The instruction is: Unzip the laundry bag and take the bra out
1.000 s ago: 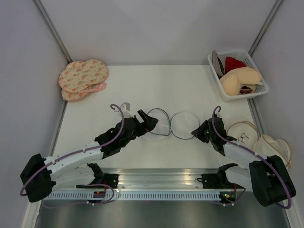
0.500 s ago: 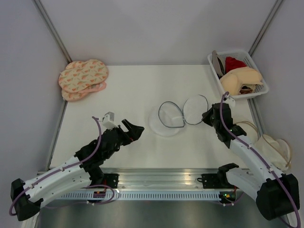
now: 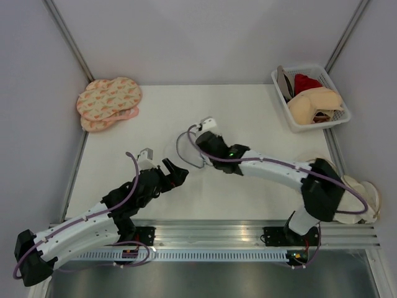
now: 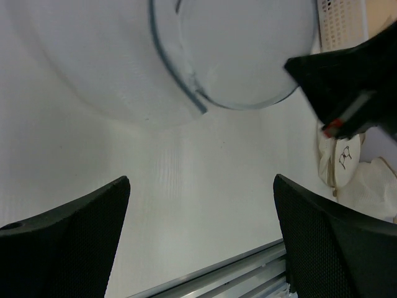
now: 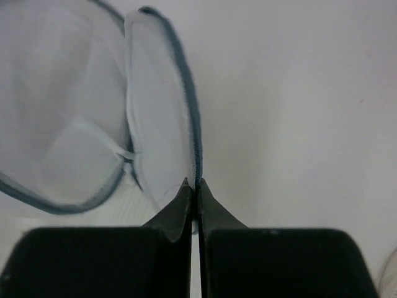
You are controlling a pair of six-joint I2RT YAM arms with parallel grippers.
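2 hands now stand apart. Nearest, the left hand (image 3: 175,169) hangs spread wide and empty over the white worktop (image 3: 248,118), having backed off the bag within the last second. Just beyond, the right hand (image 5: 197,189) has pinched fully shut on the dark grey rim of the round white mesh laundry bag (image 5: 158,124) and swung it leftward, 1 unzipped half edge-on beside the other. Farthest, the plain peach-beige bra (image 3: 316,102) lies in the white slatted basket (image 3: 338,115), well apart. The bag looks empty, but the task is probably still under way.

Unzipped laundry bag (image 5: 161,112), peach bra (image 3: 313,102) in basket (image 3: 322,123)
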